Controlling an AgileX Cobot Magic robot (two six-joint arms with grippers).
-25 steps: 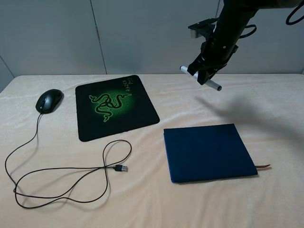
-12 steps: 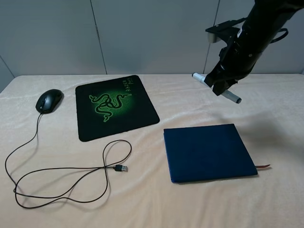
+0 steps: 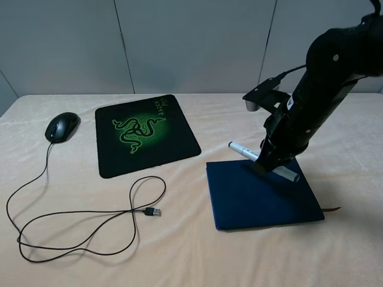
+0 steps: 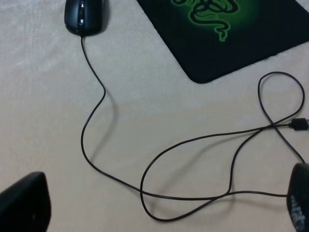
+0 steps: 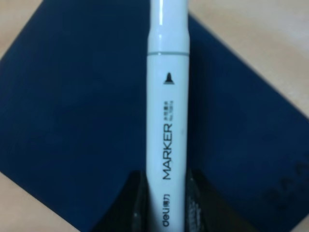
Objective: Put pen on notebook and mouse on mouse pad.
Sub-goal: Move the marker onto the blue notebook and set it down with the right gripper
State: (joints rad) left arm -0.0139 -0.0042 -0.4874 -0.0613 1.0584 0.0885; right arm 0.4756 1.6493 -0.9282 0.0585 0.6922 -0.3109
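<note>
**Pen held over notebook, mouse off its pad**

The pen (image 3: 242, 149) is clamped mid-barrel in the right gripper (image 3: 267, 162), low over the far edge of the notebook (image 3: 263, 197). One end pokes out past the notebook's far edge. Can't tell if it's touching the cover. In the right wrist view the fingers (image 5: 133, 193) pinch the pen (image 5: 167, 96) from both sides, w/ the navy notebook (image 5: 72, 111) filling most of the bkgd. The barrel is smooth, white and round, w/ "MARKER" in dark print.

The notebook is flat, rectangular and matte, w/ a thin brown ribbon (image 3: 332, 209) sticking out at the near-right corner. The R arm stands partly in front of its far edge.

The mouse pad (image 3: 145, 134) lies well apart to the left: black, square, rounded corners, green snake emblem, nothing on it. The mouse (image 3: 62, 127) sits just beside its left edge, on the cloth. It's small, black, oval and a bit glossy. Its cable (image 3: 90, 212) runs toward the near side in loose loops and ends at the USB plug (image 3: 154, 211) below the pad.

The left wrist view looks down on the mouse (image 4: 83, 17), a pad corner (image 4: 231, 29) and the cable loops (image 4: 96, 96). The left gripper (image 4: 161, 208) has its fingers spread wide, holding nothing.

The table cloth (image 3: 335, 251) is cream, soft-looking and faintly textured.
</note>
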